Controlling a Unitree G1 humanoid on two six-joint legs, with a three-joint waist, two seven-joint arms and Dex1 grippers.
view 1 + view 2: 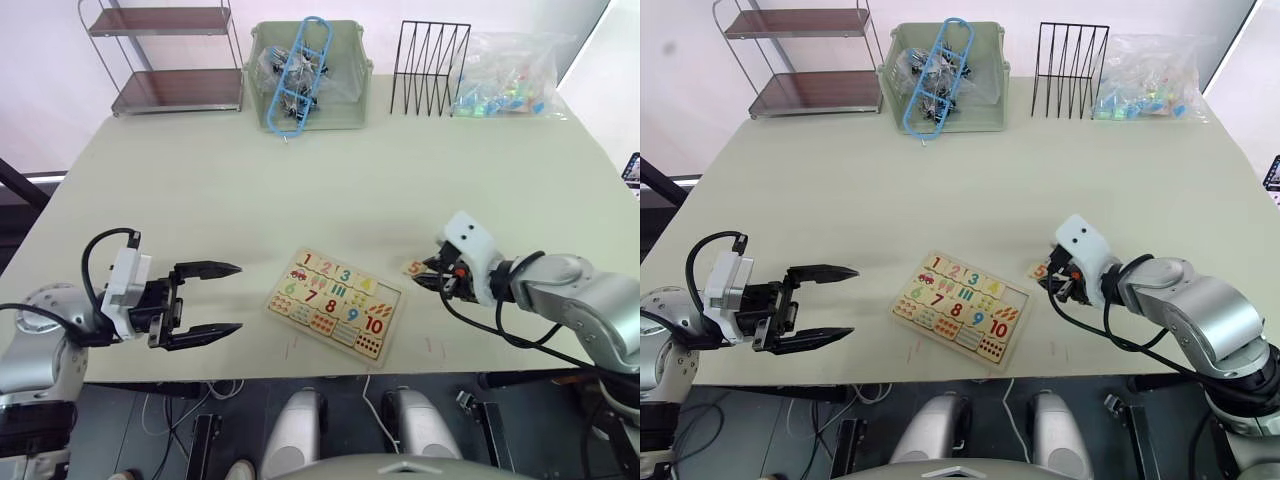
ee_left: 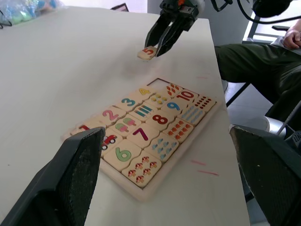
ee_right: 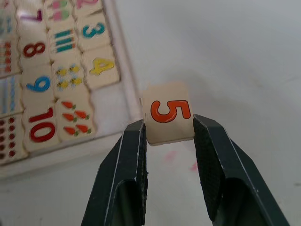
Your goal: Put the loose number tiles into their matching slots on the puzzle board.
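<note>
The puzzle board [image 1: 335, 303] lies flat near the table's front edge, in the middle. Tiles 1 to 4 sit in its row of slots, and the slot beside the 4 [image 3: 109, 100] stands empty. My right gripper [image 1: 428, 276] is just right of the board, shut on the loose number tile with an orange 5 [image 3: 169, 113]. It holds the tile by two opposite edges, a little above the table. My left gripper [image 1: 238, 298] hovers left of the board, open, with nothing between its fingers.
Along the table's far edge stand a brown two-tier shelf [image 1: 170, 60], a green bin [image 1: 310, 75] with a blue item, a black wire rack [image 1: 432, 68] and a plastic bag [image 1: 510, 75]. A seated person's leg [image 2: 254, 61] is beside the table.
</note>
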